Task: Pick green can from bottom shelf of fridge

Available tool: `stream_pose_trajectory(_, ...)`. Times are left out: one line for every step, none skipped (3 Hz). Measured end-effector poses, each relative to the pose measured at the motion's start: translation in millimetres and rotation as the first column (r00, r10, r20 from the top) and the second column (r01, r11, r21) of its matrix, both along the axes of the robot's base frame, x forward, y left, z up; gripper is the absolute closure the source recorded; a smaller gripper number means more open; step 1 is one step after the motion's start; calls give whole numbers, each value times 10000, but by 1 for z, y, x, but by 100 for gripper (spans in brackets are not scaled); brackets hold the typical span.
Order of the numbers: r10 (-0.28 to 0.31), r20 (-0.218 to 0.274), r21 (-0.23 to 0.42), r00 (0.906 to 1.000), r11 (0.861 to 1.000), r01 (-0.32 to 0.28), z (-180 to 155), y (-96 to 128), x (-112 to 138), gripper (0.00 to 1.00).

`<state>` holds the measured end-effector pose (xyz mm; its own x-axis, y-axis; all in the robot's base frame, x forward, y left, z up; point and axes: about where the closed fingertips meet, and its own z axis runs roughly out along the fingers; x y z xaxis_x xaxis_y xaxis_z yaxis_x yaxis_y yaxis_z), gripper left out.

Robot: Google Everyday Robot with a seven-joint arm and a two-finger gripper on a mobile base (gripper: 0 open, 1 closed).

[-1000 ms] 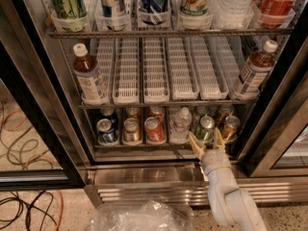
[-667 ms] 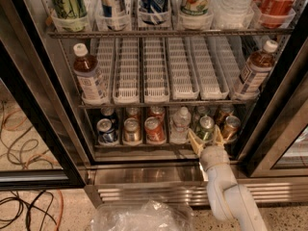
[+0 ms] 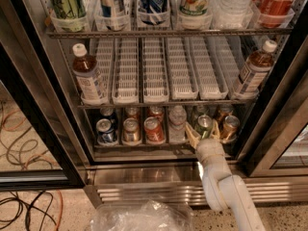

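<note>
Speckled floor [image 3: 284, 215] along the bottom edge, with loose cables [image 3: 26, 143] at the left. Above it stands the fridge [image 3: 33, 95], door open, black frames on both sides. Its steel base [image 3: 144, 177] carries a slatted grille.

Top rack, partly cut off: tall cans and bottles in clear cups, with a red cola bottle [image 3: 279, 1] at the far right.

Middle rack: long white ribbed lanes [image 3: 156, 71], most showing bare. One brown drink bottle [image 3: 89, 78] stands at the left end and another [image 3: 252, 73] at the right end.

The bottom shelf [image 3: 139, 147] holds a front row, left to right:
- blue can [image 3: 106, 131]
- bronze can [image 3: 131, 130]
- red can [image 3: 154, 130]
- small clear bottle [image 3: 177, 124]
- green can [image 3: 204, 124]
- orange-brown can [image 3: 229, 127]

More cans sit behind them, dim and hard to tell apart.

A white arm [image 3: 226, 186] rises from the lower right, crossing in front of the steel base. The gripper [image 3: 203, 133] is at the front edge of the bottom shelf, right at the green can. Its pale fingers [image 3: 191, 134] are spread apart, one on each side of the can. One lies between the can and the clear bottle, the other between it and the orange-brown can. Whether the pads press the can's wall cannot be told. The can stands upright in its lane, silver top showing.

Crumpled clear plastic [image 3: 139, 215] lies on the floor below the grille, just left of the arm.
</note>
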<state>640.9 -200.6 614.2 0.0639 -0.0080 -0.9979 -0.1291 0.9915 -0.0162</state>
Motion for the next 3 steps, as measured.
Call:
stream_pose_trajectory(-200,-189,96,9996,9997,202,-6,0,12,31)
stream_pose_trajectory(-602,-434,239,9972,9978,613,-14,-4,17,49)
stream_pose_trajectory(-639,-458,226,9969,9976,650,-14,-5,17,72)
